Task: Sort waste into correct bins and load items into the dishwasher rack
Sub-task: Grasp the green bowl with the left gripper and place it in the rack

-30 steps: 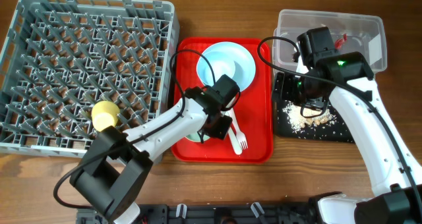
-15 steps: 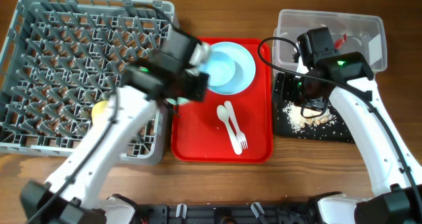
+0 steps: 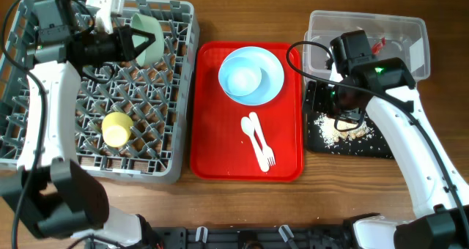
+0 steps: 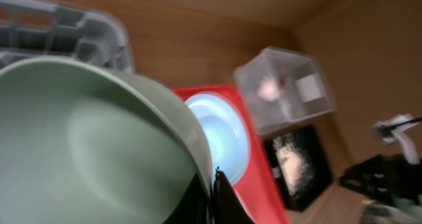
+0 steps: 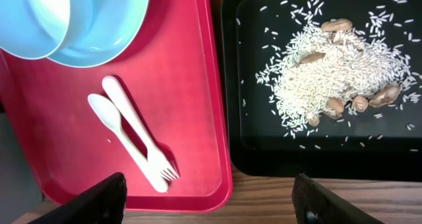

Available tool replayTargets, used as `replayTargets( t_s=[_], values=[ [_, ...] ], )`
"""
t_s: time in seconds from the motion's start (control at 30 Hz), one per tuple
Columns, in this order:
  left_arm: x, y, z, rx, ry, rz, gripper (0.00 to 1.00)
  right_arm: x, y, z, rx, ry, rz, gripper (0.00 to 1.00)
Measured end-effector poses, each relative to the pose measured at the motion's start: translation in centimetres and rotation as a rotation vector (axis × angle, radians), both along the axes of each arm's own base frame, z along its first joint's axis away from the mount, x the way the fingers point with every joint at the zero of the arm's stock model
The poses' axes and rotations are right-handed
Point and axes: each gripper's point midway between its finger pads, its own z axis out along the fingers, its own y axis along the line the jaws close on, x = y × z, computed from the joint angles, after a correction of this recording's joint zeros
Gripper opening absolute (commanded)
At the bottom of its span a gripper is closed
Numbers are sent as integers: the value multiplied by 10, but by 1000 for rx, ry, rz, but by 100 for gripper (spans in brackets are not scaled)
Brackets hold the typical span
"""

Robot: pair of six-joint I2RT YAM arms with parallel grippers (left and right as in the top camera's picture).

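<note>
Table: brown wooden table, with bare wood showing along the near edge and in the gaps between things.
Far left corner: large square grey plastic rack with a lattice of upright pegs, filling most of the left half.
Middle: flat red rectangular plastic tray, just beside the rack's right wall.
Far right corner: clear plastic rectangular tub with rounded corners.
Right side, nearer: shallow black rectangular tray, just beside the red tray's right rim. Its far end meets the tub; overlap cannot be told.
</note>
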Motion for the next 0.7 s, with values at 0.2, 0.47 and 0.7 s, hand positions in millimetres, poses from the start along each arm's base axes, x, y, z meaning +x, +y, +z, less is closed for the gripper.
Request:
replayTargets(
  t_s=[0.2,0.47,0.7],
  values=[
    [23,22,-29,-216,4,-50,4,0,0,0,-1,-1,4,81],
    [24,70,-56,-324,84,44,17,-1,0,0,-2,5,4,81],
    [9,105,-67,-377,196,159,47,-2,0,0,-2,7,4,81]
  ],
)
